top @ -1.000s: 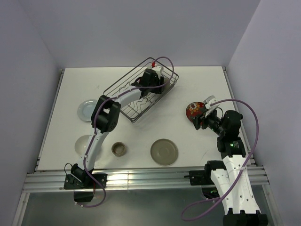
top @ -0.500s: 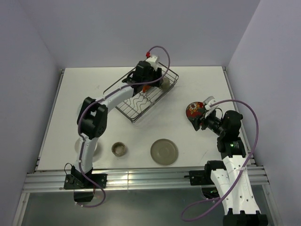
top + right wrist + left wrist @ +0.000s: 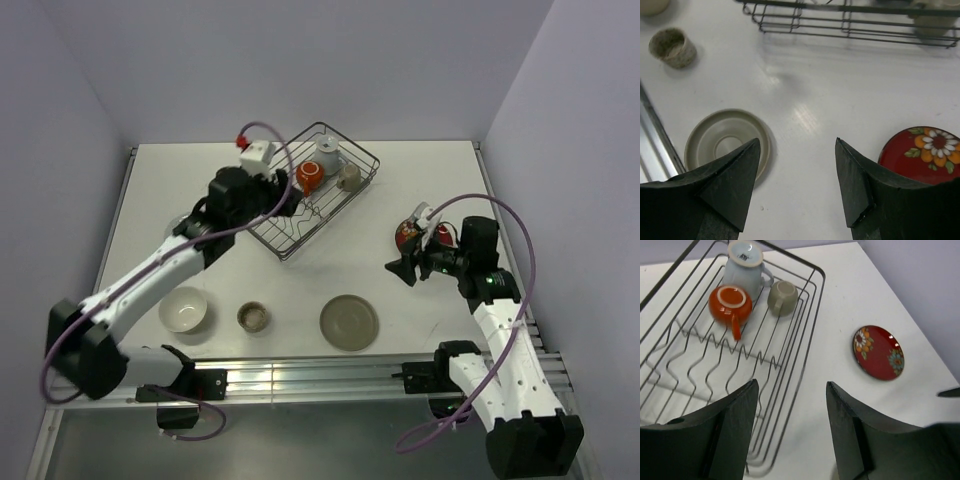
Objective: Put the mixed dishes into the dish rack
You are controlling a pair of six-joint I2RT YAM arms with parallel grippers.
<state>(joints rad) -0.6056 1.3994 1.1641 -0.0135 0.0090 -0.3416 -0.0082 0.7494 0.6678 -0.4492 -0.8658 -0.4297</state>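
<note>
The left end effector (image 3: pixel 791 390) hangs open and empty over the dish rack (image 3: pixel 805 335), whose far corner holds an orange-red mug (image 3: pixel 730 305), a blue-grey cup (image 3: pixel 743 262) and a beige cup (image 3: pixel 782 297). The right end effector (image 3: pixel 797 142), also open and empty, has the red floral plate (image 3: pixel 925 150) just beside one finger on the desk (image 3: pixel 805 85). Only the top view shows the whole cream bowl (image 3: pixel 184 309)

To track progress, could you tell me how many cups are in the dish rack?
3, all at the dish rack's far end: a blue-grey cup, an orange-red mug in front of it, and a small grey cup to their right. None seems hidden.
</note>
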